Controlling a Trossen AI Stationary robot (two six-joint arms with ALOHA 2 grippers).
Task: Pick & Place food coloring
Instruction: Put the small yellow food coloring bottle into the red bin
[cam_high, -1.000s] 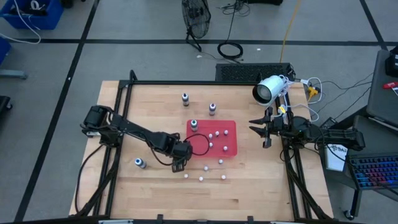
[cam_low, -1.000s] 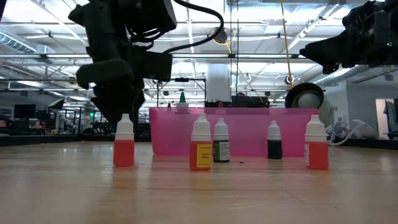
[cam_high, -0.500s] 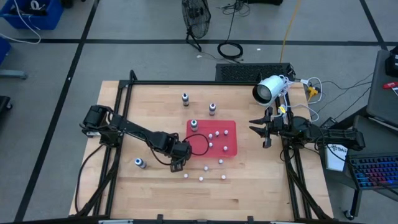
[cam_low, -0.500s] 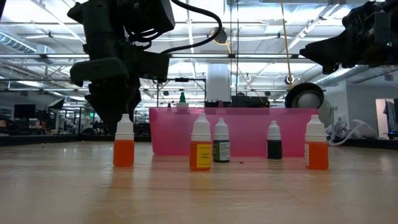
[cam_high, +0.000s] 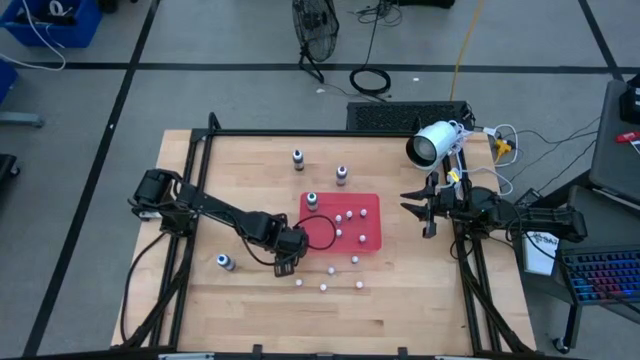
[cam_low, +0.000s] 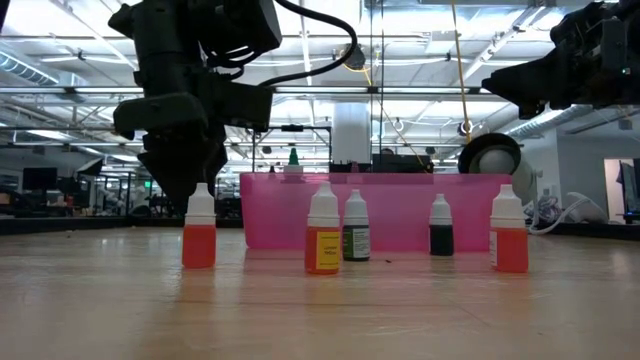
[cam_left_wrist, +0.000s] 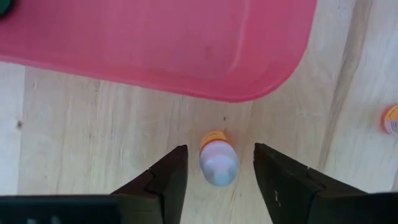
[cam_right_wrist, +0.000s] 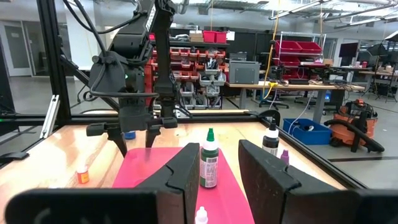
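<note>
Near edge of the bench: three small bottles stood in a loose row in front of the red tray, all on bare wood.

- Orange bottle: upright, whitish cap, just off the tray's near corner. In the left wrist view it stood between the two dark fingers, with a gap on each side.
- Left gripper: hung directly over that orange bottle, jaws released and straddling it without contact.
- Yellow-labelled bottle: upright, beside the orange one, in front of the tray wall.
- Red-orange bottle: upright, furthest along the row.

Middle of the bench: the tray held several small bottles, seen from above as pale caps. A tall green bottle stood upright near the tray's far corner. Two dark bottles showed at the tray's front wall; whether inside or before it could not be told from the low view.

Far side:

- Two bottles stood upright beyond the tray, one of them close to it.
- One blue bottle stood alone toward the left edge.
- Right gripper: waited at the bench's right edge, beside the tray, jaws released and empty.
</note>
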